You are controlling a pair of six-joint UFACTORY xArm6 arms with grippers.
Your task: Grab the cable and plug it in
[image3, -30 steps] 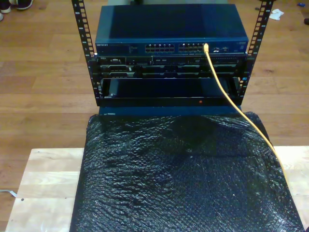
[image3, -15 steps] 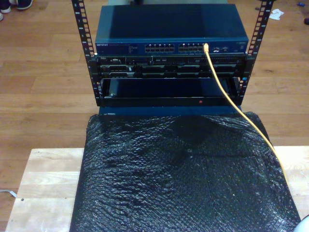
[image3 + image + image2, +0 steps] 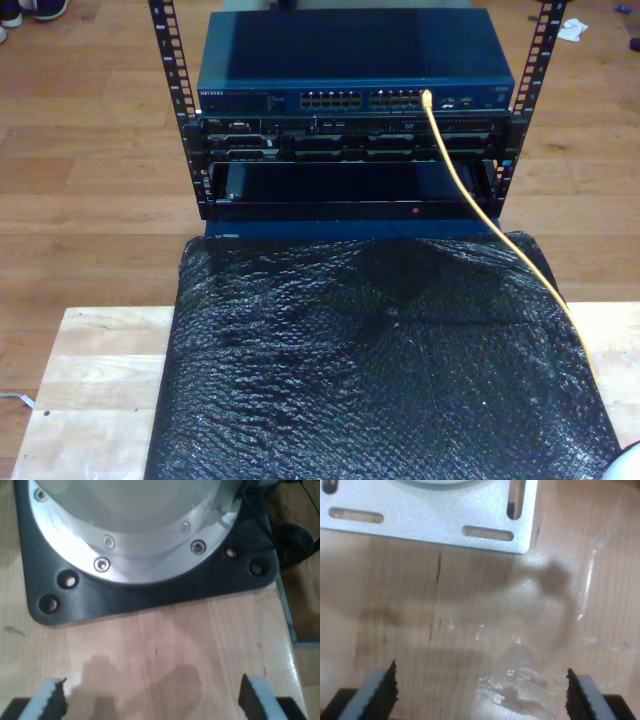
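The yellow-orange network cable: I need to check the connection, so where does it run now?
In the exterior view, the yellow-orange network cable runs from a port on the blue network switch, right of centre, down over the black bubble-wrap sheet toward that view's right.

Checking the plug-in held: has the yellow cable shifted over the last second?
No. The yellow cable runs from the same port on the blue switch and crosses the black bubble wrap along the same line as before.

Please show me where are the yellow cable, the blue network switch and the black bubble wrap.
yellow cable (image 3: 462, 188): exterior view, on its stretch hanging before the rack.
blue network switch (image 3: 350, 45): exterior view, on its flat top.
black bubble wrap (image 3: 380, 380): exterior view, middle of the sheet.
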